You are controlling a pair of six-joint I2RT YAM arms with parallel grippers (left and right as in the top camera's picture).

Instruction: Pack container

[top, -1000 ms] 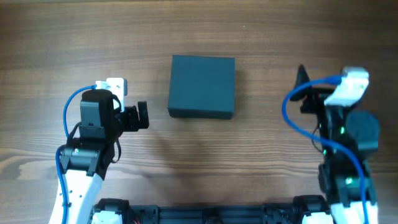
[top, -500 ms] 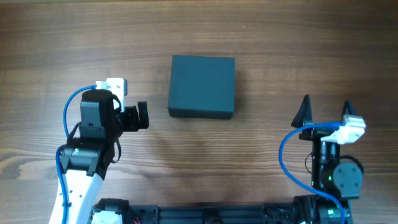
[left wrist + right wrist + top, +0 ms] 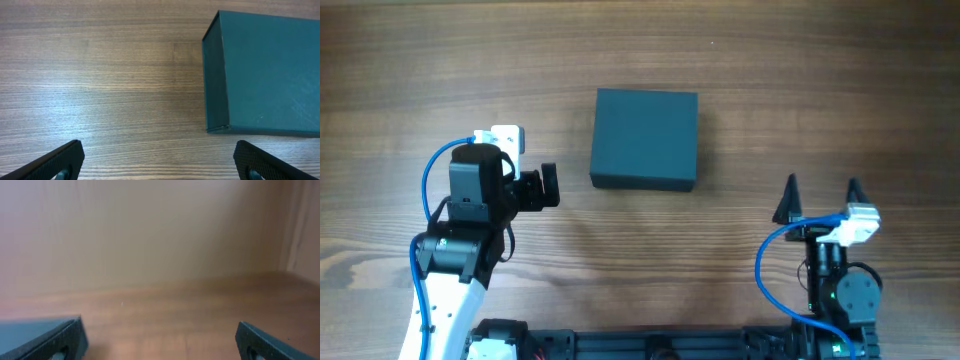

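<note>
The container (image 3: 645, 138) is a dark teal-grey square box with its flat lid shut, at the middle of the wooden table. In the left wrist view it (image 3: 267, 75) fills the upper right. In the right wrist view a corner of it (image 3: 30, 332) shows at the lower left. My left gripper (image 3: 548, 186) is open and empty, left of the box's front left corner; its fingertips show in the left wrist view (image 3: 160, 162). My right gripper (image 3: 820, 197) is open and empty, at the front right, apart from the box; it shows in the right wrist view (image 3: 160, 342).
The wooden table (image 3: 770, 60) carries nothing else that I can see. The arm bases stand along the front edge (image 3: 650, 345). A pale wall (image 3: 150, 230) stands beyond the table's far edge in the right wrist view.
My right arm has pulled back toward the front edge and slightly left, with its gripper open throughout. The left arm and the container have not moved.
</note>
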